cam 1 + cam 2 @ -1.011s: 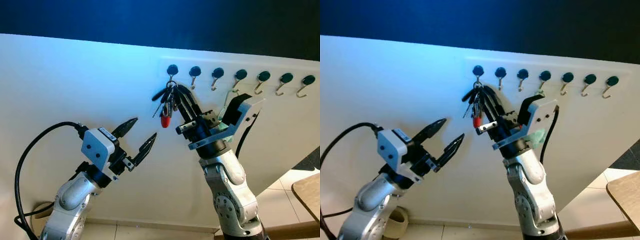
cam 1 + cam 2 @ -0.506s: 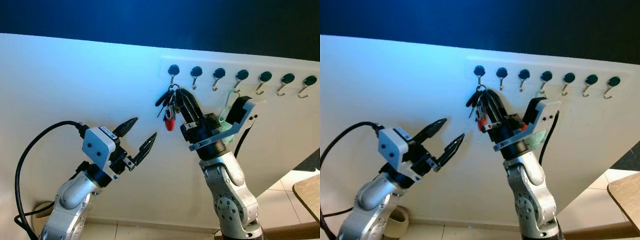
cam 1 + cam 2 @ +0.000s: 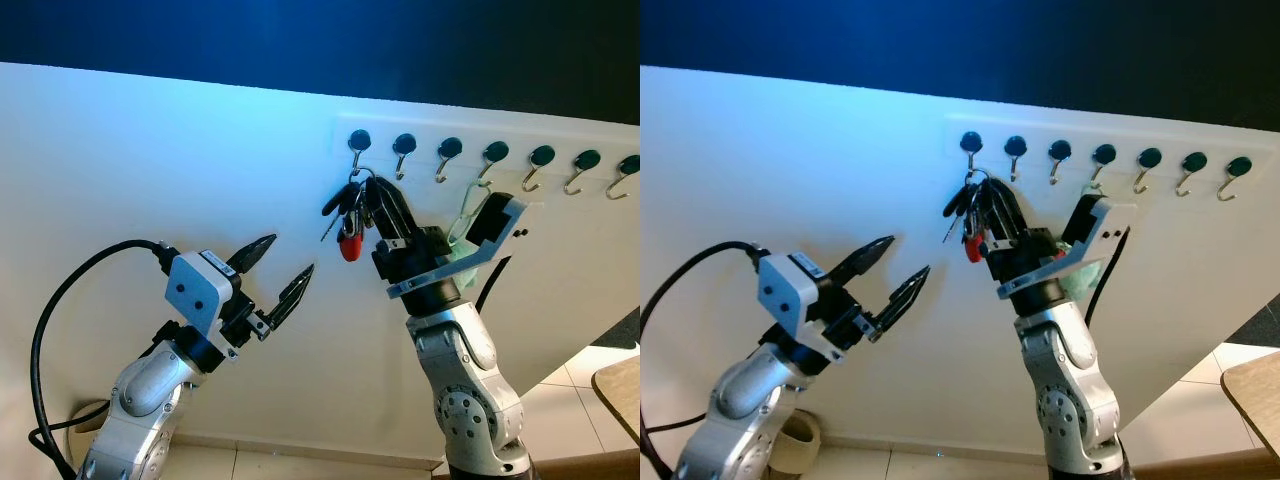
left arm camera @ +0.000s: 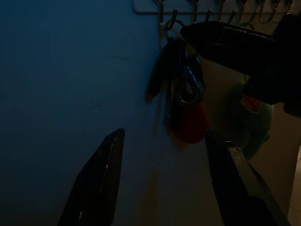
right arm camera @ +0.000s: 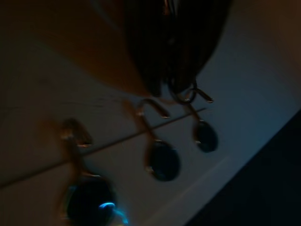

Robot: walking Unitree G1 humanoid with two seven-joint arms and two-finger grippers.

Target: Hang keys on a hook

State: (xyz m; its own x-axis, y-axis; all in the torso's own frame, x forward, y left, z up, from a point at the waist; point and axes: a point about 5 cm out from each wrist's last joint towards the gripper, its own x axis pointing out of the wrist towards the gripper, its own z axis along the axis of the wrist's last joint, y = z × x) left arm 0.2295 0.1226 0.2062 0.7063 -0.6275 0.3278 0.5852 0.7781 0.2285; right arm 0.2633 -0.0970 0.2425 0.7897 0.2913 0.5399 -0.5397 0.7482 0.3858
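Observation:
A bunch of dark keys (image 3: 347,212) with a red tag (image 3: 349,247) hangs just under the leftmost hook (image 3: 357,150) of a wall rack. Its ring (image 5: 187,94) sits at that hook's curved tip; I cannot tell whether it rests on the hook. My right gripper (image 3: 378,198) reaches up from below and is shut on the keys. My left gripper (image 3: 291,254) is open, held lower and to the left, pointing at the keys (image 4: 183,101) from a distance, with nothing between its fingers (image 4: 101,183).
Several more bare metal hooks with dark round knobs (image 3: 494,152) run rightwards along the white rack strip (image 3: 590,135). The wall is white below and dark above. A wooden table corner (image 3: 622,385) shows at the lower right, over a tiled floor.
The wall rack and keys have shifted a little to the right. My right wrist has turned slightly while holding the keys at the first hook. The left arm has stayed put.

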